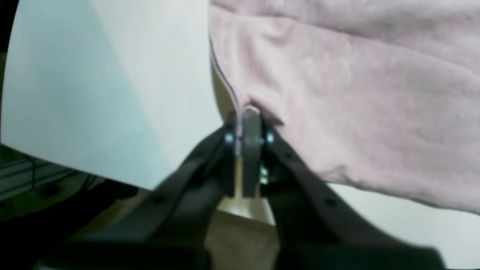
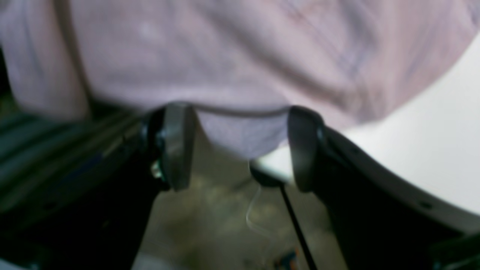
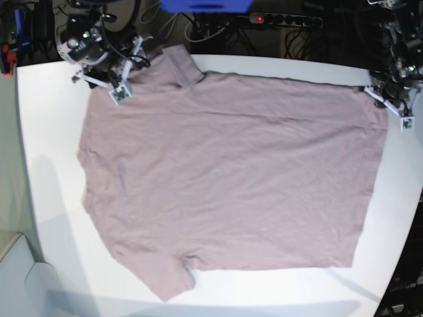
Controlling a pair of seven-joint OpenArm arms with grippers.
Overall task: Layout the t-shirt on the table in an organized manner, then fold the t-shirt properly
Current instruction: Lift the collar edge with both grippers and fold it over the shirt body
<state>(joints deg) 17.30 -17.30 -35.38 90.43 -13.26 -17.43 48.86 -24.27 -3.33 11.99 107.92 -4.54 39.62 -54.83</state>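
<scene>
White surface (image 3: 46, 198) filling most of the view, with dark cables and gear past its far edge.

By the far left corner: right end effector (image 2: 236, 146), jaws wide apart, gripping nothing. Pink cloth edge hanging just in front of the pads and partly between them, blurry, not pinched. Probably parked there to take hold of that sleeve side, so both far corners can be pulled straight together.

Across the middle: t-shirt (image 3: 225, 172), spread out flat and lying sideways. Sleeves toward the left edge, one near the far edge and one near the near edge. Straight bottom hem toward the right edge. A few soft wrinkles, no big folds. Looks nearly laid out, with folding not yet begun.

By the far right corner: left end effector (image 1: 247, 123), shut tight on the t-shirt's edge, with a thin bit of cloth squeezed between the pads. Likely held that way to keep the hem corner pulled tight and stop the cloth from sliding or bunching up.

Best next guess: grab the left side too, tug gently, then let both corners down flat.
</scene>
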